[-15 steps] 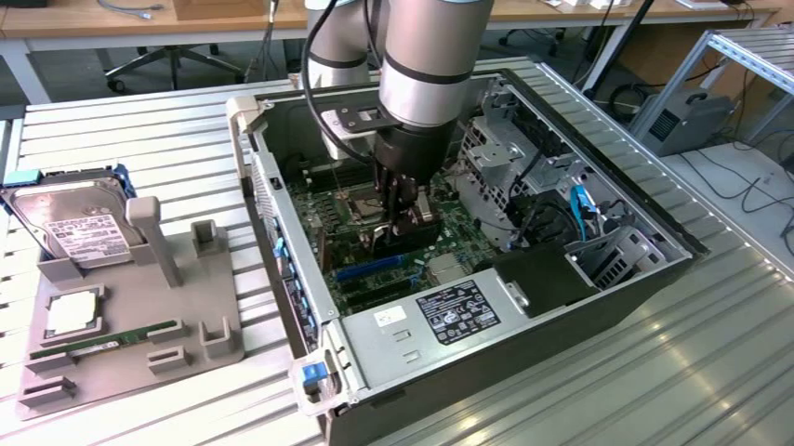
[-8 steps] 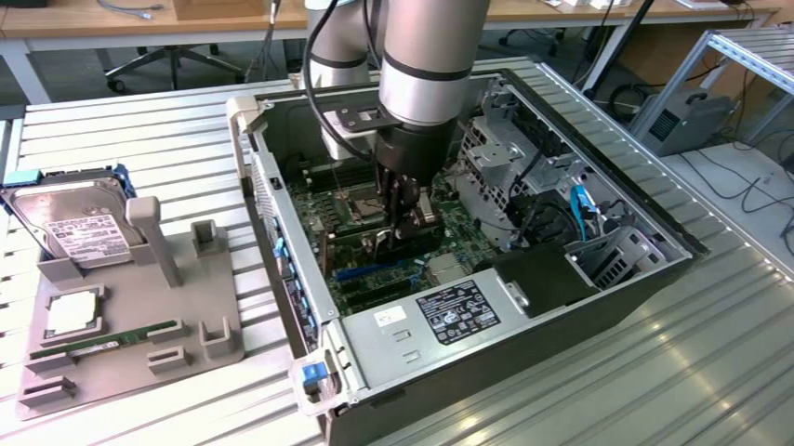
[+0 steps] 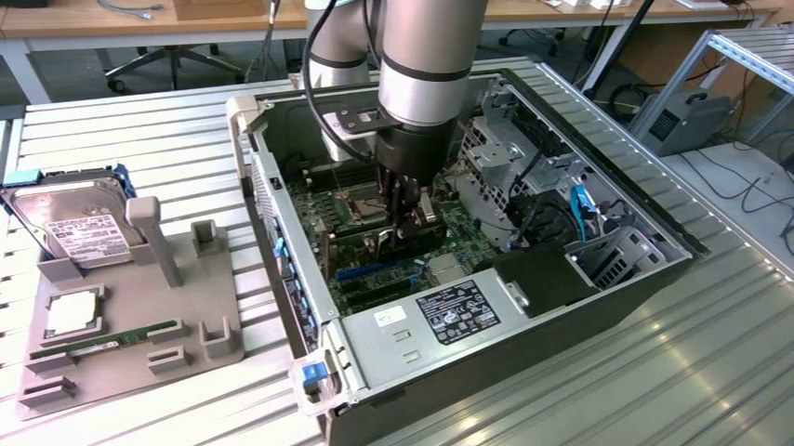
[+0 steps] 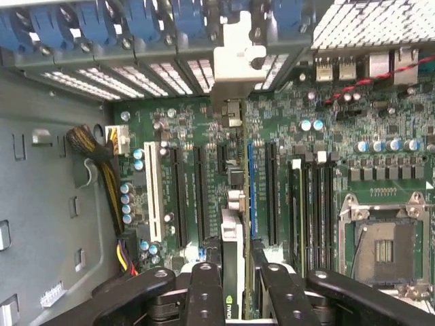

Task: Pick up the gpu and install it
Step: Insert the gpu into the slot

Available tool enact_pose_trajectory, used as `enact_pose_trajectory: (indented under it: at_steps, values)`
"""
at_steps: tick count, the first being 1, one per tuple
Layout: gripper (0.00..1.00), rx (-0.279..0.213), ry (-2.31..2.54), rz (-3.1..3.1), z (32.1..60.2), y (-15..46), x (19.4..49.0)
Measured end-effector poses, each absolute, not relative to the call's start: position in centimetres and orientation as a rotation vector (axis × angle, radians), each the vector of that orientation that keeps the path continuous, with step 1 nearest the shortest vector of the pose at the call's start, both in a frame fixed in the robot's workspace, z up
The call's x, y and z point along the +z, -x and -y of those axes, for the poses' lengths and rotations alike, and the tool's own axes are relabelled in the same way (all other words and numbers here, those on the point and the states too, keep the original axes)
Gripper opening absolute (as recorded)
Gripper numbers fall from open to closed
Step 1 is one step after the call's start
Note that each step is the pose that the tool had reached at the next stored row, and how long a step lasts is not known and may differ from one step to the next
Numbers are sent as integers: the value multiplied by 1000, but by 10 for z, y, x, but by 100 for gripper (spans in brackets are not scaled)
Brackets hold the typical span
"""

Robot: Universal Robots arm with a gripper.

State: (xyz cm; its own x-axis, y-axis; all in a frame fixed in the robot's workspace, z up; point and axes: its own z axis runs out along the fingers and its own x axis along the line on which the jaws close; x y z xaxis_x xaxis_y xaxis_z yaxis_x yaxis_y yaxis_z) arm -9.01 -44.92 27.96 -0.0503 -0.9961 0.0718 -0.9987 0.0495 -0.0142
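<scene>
Claw (image 3: 412,226) is down inside the open PC case (image 3: 645,209), clamped on the gpu (image 4: 233,255), which it holds edge-on over the motherboard (image 4: 319,146). In the wrist view the card sits between the claw's fingers (image 4: 205,292), its silver bracket (image 4: 234,58) up against the rear slot openings, its lower edge over the expansion slots; can't tell if it's seated. Tight around it: empty CPU socket (image 4: 384,248) and RAM slots (image 4: 316,204) on one side, white PCI slot (image 4: 153,193) and a yellow/black cable bundle (image 4: 102,170) on the other. In the exterior view, the drive cage (image 3: 503,158) and blue cable (image 3: 579,209) crowd the exterior view's right of the arm, and the PSU (image 3: 447,316) sits nearest the camera. Outside the case, on the surface (image 3: 137,121), a grey fixture tray (image 3: 125,372) holds a hard drive (image 3: 74,223), a CPU (image 3: 71,314) and a memory stick (image 3: 106,342), well apart from the claw.
</scene>
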Motion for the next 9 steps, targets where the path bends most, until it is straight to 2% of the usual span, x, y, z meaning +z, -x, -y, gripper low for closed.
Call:
enact_pose_trajectory:
  at_steps: [9]
  values:
    - [27,96,-2136,2246,449,90,280]
